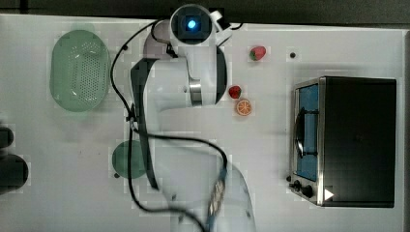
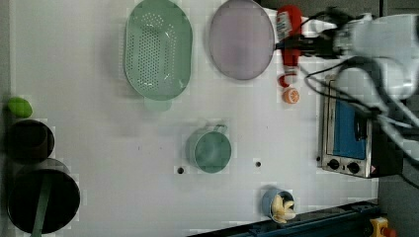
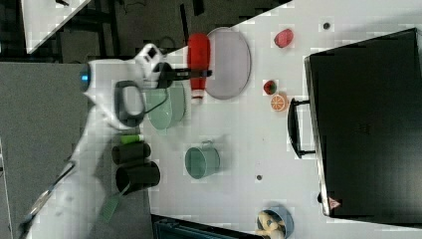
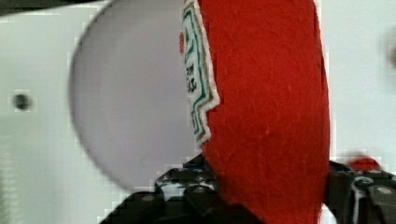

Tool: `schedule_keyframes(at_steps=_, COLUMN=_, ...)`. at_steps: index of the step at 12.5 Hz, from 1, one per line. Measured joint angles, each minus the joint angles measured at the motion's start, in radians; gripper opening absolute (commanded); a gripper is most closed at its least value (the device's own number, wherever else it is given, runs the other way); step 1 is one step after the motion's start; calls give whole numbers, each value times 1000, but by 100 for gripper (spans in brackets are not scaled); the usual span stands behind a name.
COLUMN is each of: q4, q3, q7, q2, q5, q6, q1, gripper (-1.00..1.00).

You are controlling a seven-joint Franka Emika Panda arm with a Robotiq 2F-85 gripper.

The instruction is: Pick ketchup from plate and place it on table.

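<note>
The claw [image 3: 199, 74] grips the ketchup [image 3: 198, 59]. The bottle hangs at the plate's [image 3: 230, 59] nine o'clock edge in the right view, above the table [image 3: 239, 134].

A robot lab set up like a play kitchen: a white tabletop [image 2: 99, 74] with small holes, toy fruit [image 1: 243, 107], a little oven [image 1: 358, 140], and a robot arm [image 1: 193, 58].

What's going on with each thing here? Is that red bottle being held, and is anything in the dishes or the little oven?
ketchup: gripped, lifted off the plate.
gripper: shut on the ketchup.
plate: bare, on the table.
colander: nothing in it.
green cup: upright, nothing in it.
toaster oven: door shut.
blue cup: upright, pale pieces at its mouth.
</note>
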Motion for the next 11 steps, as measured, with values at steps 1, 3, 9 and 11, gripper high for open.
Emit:
schedule_keyframes(at_steps=1, q4=2, q3=-3, q7=0, q2=-65, q5=12, q6=-47, q1=-9, gripper=24)
schedule_keyframes(at_steps=3, q4=4, q3=-9, q7=0, q2=-186, q5=17, q6=-122, q1=-29, gripper=24)
schedule_keyframes(at_steps=9, q4=-135, q3=-57, q7=0, q2=-442, q5=37, q6=-257, q1=-61, gripper=24)
schedule_keyframes(at_steps=11, q4=-241, q3=-82, q7=0, q2=-482, q5=38, q6=-263, q1=-69, gripper=24)
